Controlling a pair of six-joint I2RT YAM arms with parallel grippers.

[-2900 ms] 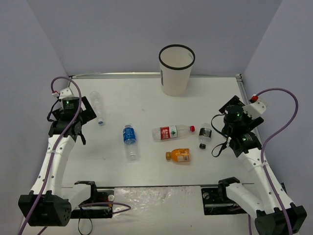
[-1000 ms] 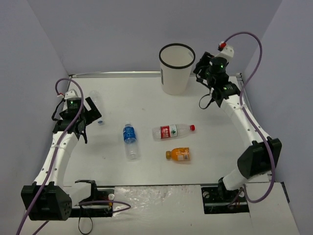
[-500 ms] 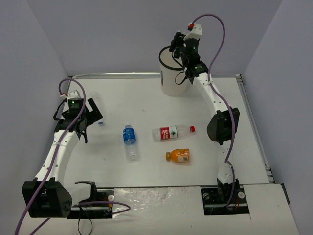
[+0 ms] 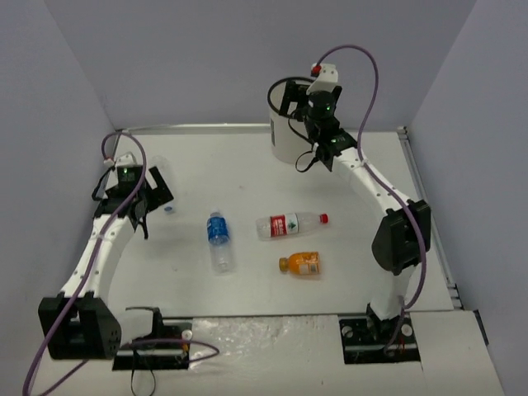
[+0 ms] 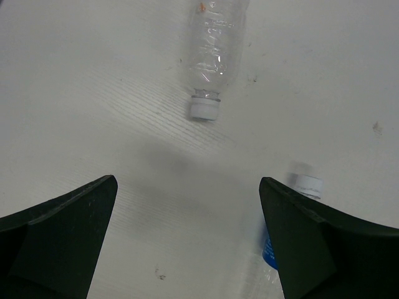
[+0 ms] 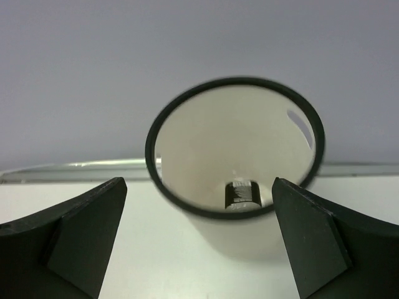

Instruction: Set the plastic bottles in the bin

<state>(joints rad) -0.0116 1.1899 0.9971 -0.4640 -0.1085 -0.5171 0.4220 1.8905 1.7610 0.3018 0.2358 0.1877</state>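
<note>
The white bin holds the dark-label bottle, the right hand wide open at its rim. The left hand, equally wide, hovers near the plain clear bottle; the blue-label bottle, red-label bottle and orange bottle lie on the surface.

A white table sits between pale purple walls.
</note>
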